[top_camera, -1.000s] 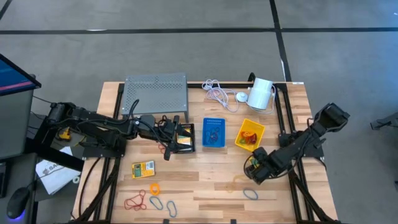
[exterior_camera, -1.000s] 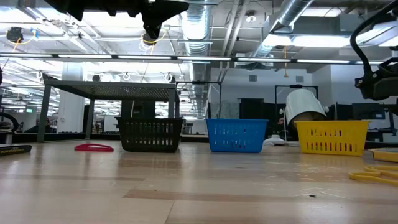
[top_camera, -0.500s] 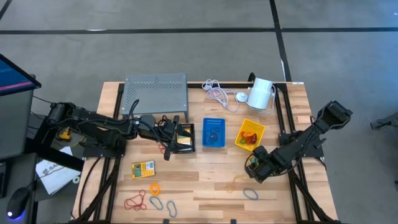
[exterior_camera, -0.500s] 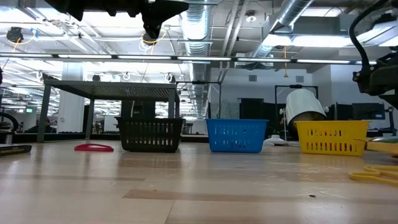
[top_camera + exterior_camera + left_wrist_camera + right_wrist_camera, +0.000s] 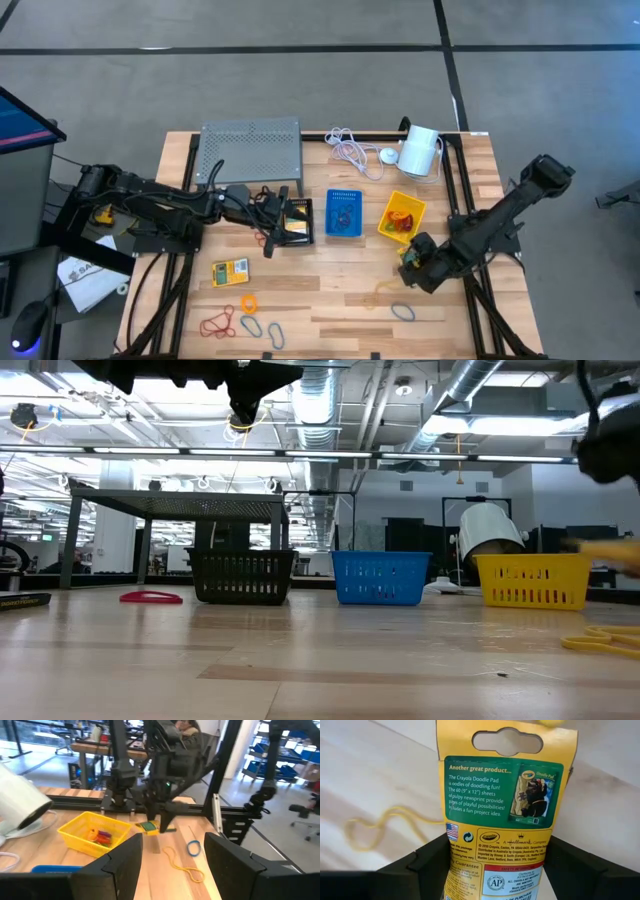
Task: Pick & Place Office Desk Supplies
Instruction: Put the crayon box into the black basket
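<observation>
Three bins (image 5: pixel 345 215) are sitting in a row across the middle of the worktop (image 5: pixel 330 295), a mesh riser (image 5: pixel 250 150) and coiled cable (image 5: pixel 350 150) standing behind them, loops (image 5: pixel 235 320) and a card packet (image 5: pixel 229 271) lying in front at the left, more loops (image 5: pixel 395 300) lying at the right.

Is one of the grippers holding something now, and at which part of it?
Yes. The right gripper holds a yellow card packet by its lower end, between its fingers; the hang-hole end is free. The left gripper holds nothing.
</observation>
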